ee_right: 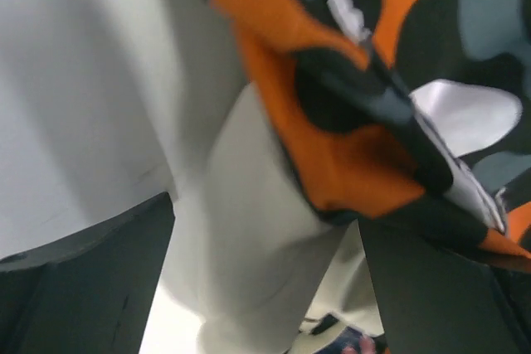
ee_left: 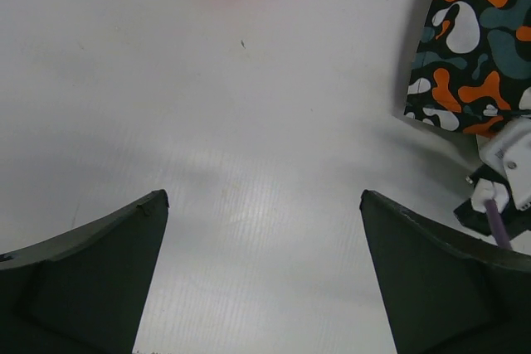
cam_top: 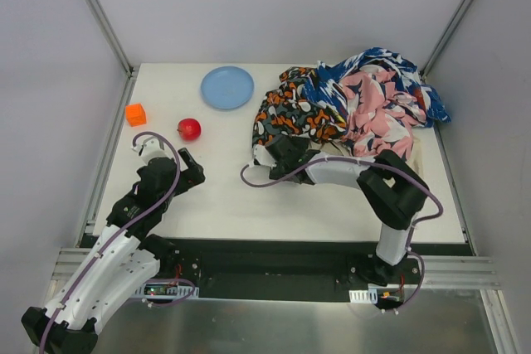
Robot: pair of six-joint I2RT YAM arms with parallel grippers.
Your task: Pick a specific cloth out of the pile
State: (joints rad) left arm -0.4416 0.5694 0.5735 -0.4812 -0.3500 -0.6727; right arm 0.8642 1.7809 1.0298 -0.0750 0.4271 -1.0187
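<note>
Grey walls enclose the white worktop; the pile lies at 2 o'clock. The left tool and right tool are both spread wide, the right one at the pile's edge.

Table is showing plain wht, no markings. Plate is reading lt blue, no pattern. Cube is showing solid org. Ball is looking deep red w/ a pale shine spot. Pile is mixing several prints. Org-blk-wht cloth is carrying rounded blobs, plus grey-teal ones. Blue-wht cloth is showing dk blue & wht swirls. Pink-wht cloth is showing soft pink patches on wht. Beige cloth is looking plain, no print. Left arm & right arm are showing wht shells, blk joints. Cables are running purple.
</note>
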